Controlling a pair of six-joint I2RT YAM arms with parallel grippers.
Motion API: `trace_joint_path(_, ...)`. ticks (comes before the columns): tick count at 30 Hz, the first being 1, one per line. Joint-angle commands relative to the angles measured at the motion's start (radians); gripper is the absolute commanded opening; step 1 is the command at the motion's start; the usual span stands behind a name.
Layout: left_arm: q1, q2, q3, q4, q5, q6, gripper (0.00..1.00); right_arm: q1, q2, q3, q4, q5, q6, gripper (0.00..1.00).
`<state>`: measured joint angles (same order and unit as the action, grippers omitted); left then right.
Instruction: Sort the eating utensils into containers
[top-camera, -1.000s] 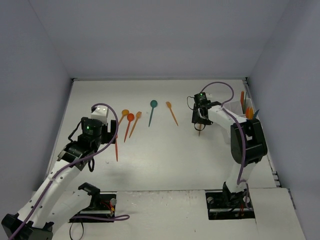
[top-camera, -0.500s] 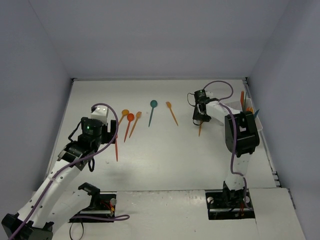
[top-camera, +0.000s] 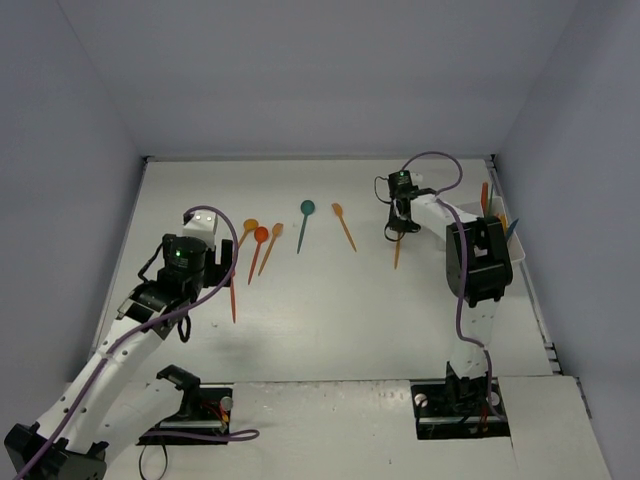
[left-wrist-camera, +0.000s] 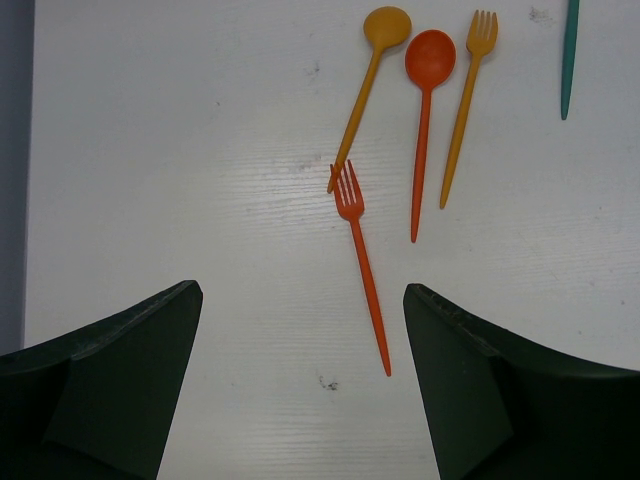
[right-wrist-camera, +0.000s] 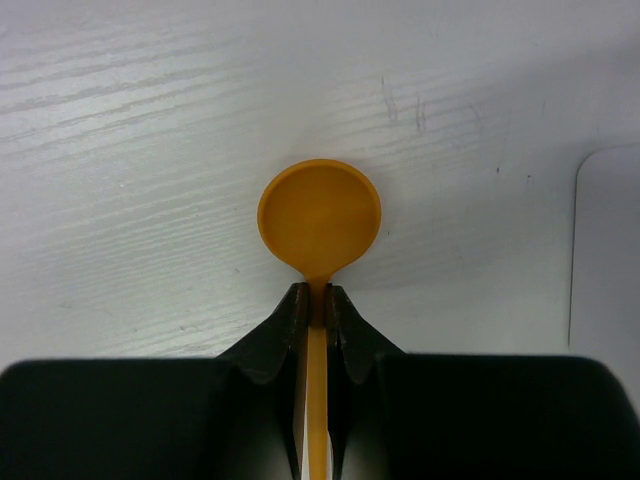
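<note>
Right wrist view: the right gripper (right-wrist-camera: 315, 300) pinches the thin handle of a small orange plastic spoon (right-wrist-camera: 320, 215) (its round bowl faces up), with the white table (right-wrist-camera: 150, 150) under it. The left gripper (left-wrist-camera: 300, 295) hangs with fingers spread wide above a red-orange plastic fork (left-wrist-camera: 362, 265).

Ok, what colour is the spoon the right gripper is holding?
Yellow-orange spoon, clearest in the right wrist view.

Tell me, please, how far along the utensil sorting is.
A few utensils already stand in the white container. The right end effector is shut on an orange spoon. Six more lie on the table, including the red fork beneath the open left end effector.
</note>
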<state>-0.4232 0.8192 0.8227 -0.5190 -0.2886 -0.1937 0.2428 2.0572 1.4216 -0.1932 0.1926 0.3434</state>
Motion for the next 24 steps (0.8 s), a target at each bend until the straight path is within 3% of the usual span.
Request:
trace_joint_path(1, 0.003, 0.005, 0.009, 0.040, -0.019, -0.004, 0.80, -0.002, -0.132, 0.065, 0.031, -0.053, -0.131, 0.00)
trace_joint_path(7, 0.003, 0.006, 0.012, 0.042, -0.023, -0.004, 0.80, -0.030, -0.339, 0.007, 0.178, -0.058, -0.325, 0.00)
trace_joint_path(12, 0.003, 0.007, 0.010, 0.042, -0.027, -0.003, 0.80, -0.134, -0.438, -0.074, 0.322, -0.130, -0.402, 0.00)
trace_joint_path(24, 0.003, 0.025, 0.009, 0.043, -0.032, 0.000, 0.80, -0.280, -0.460, -0.231, 0.615, -0.217, -0.446, 0.00)
